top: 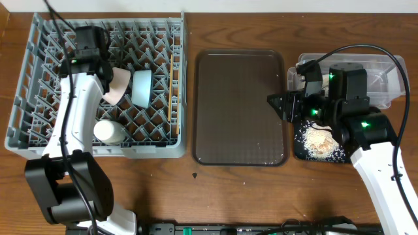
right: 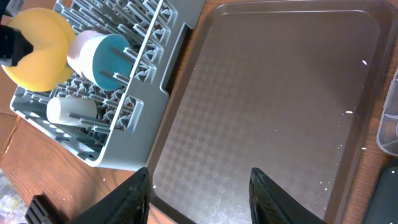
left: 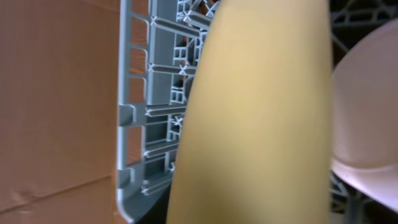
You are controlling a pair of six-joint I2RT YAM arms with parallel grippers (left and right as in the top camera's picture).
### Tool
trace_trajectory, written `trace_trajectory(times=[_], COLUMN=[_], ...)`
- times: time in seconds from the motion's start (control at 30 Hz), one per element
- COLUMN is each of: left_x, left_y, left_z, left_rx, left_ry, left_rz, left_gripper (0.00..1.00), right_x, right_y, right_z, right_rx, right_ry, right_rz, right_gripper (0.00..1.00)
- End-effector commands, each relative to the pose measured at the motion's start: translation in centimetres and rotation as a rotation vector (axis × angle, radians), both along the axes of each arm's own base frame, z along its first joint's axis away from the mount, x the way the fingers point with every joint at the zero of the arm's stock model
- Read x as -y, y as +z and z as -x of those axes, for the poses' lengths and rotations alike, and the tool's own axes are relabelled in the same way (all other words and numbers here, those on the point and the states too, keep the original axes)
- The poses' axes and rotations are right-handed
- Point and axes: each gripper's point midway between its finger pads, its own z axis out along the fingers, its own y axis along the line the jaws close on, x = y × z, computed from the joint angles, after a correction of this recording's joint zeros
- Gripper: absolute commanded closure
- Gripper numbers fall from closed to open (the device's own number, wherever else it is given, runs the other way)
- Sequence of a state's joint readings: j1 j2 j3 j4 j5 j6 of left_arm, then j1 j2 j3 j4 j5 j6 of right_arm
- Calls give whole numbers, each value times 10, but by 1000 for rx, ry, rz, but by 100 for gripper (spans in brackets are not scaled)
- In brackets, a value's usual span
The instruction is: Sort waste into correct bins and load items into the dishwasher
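The grey dish rack (top: 39,140) holds a white bowl (top: 117,88), a light blue bowl (top: 142,88), a small white cup (top: 108,130) and chopsticks (top: 173,85). My left gripper (top: 91,62) is over the rack's back left. In the left wrist view the yellow plate (left: 255,118) fills the frame beside the rack (left: 149,93) and hides the fingers. The right wrist view shows the plate (right: 37,56) gripped at its edge by the left gripper (right: 12,43). My right gripper (right: 202,199) is open and empty above the brown serving tray (right: 267,106).
The brown serving tray (top: 238,108) lies between the rack and the bins. The black tray (top: 300,155) holds rice scraps (top: 320,138). The clear tub (top: 382,91) stands behind it with something white and crumpled (top: 310,81) at its left end. The snack wrapper shows at the lower left edge of the right wrist view.
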State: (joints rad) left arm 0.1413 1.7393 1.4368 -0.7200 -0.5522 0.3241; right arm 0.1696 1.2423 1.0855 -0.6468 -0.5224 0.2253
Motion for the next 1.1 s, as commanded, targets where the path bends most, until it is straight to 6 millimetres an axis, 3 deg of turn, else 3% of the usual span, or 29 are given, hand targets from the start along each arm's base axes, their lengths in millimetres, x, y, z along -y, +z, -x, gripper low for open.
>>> trace_trajectory(times=[0.0, 0.03, 0.3, 0.5, 0.67, 0.9, 0.97, 1.07], left_x=[4, 4, 6, 29, 65, 144, 161, 162], left_y=[0, 0, 10, 66, 110, 146, 166, 188], left_z=[-4, -4, -3, 0, 13, 57, 85, 115], left_rx=[79, 79, 102, 251, 370, 452, 505, 580], left_ry=[48, 47, 42, -10, -103, -306, -349, -362], left_rz=[86, 85, 82, 80, 134, 413, 491, 522], left_gripper=[66, 55, 36, 26, 22, 21, 21, 16], right_x=[-4, -4, -4, -4, -4, 3, 12, 18], right_y=[5, 5, 5, 5, 4, 5, 20, 47], right_z=[2, 2, 2, 2, 2, 13, 22, 36], right_rx=[17, 17, 16, 16, 14, 2, 52, 148], right_ry=[16, 16, 16, 16, 16, 0, -35, -54], right_rz=[3, 3, 3, 3, 3, 35, 61, 57], right_gripper=[51, 51, 51, 51, 50, 42, 38, 37])
